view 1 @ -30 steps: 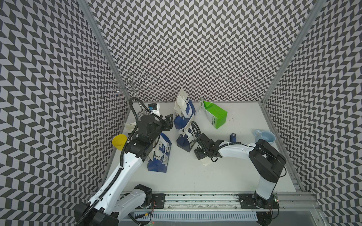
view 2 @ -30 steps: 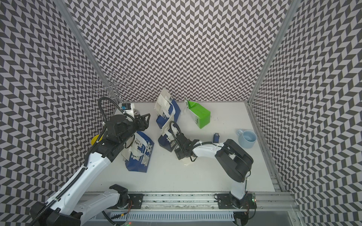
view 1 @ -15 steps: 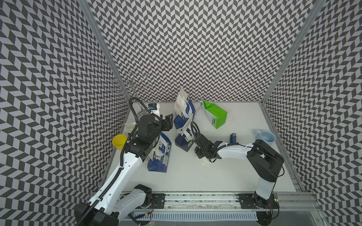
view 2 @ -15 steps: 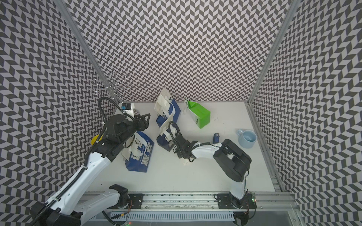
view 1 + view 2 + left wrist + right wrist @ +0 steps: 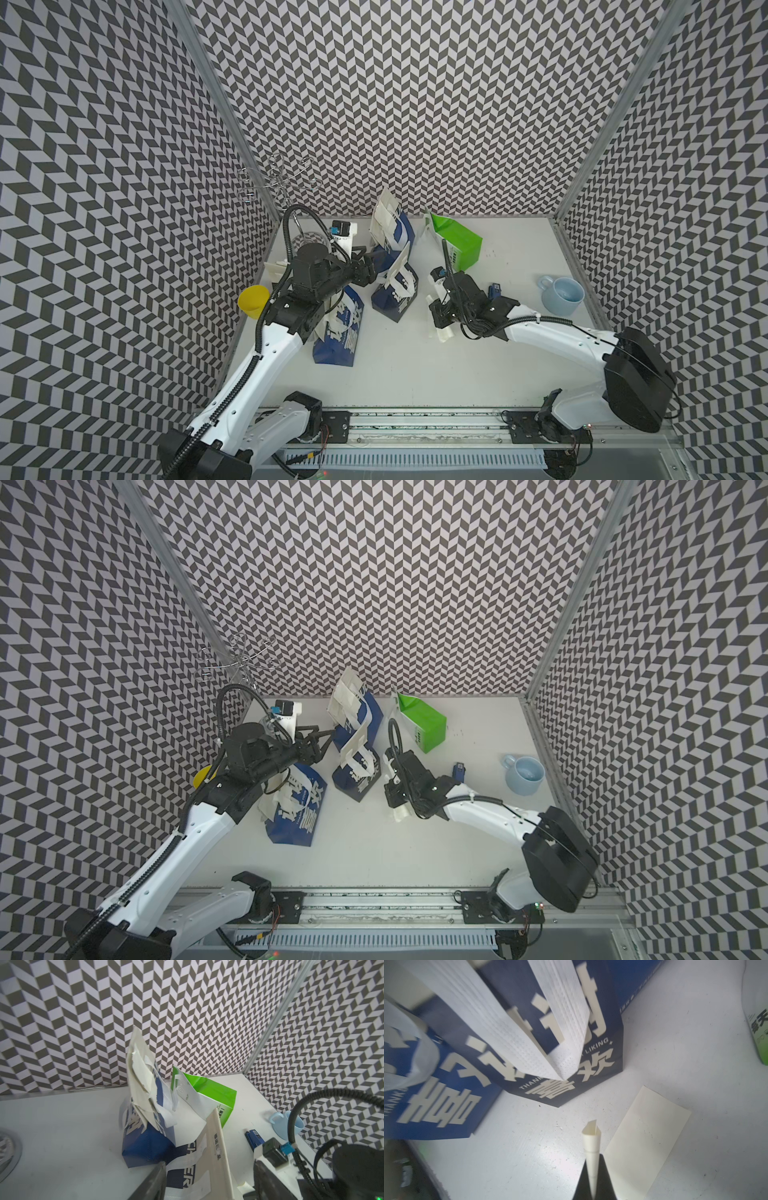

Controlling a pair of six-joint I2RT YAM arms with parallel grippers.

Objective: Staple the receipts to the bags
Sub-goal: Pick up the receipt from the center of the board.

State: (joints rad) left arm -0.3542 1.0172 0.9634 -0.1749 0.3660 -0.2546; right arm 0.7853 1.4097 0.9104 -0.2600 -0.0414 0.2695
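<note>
At the middle of the white worktop (image 5: 415, 374), your right gripper (image 5: 592, 1162) pinches a curled cream paper receipt (image 5: 591, 1136) — your left gripper (image 5: 328, 737) gapes wide beside a dark blue paper bag (image 5: 372, 719).

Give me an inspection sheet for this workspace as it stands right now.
Surface: white table, dark specks.
Job's things: rear blue bag and middle blue bag standing, flat blue bag; green bag; stapler; loose receipt on the table.
Clutter: blue mug, yellow cup, wire rack.
Hands: left hand open beside the rear blue bag; right hand shut on a curled receipt.
Cables: black cable arches over the right wrist.
Surroundings: zigzag walls on three sides.
</note>
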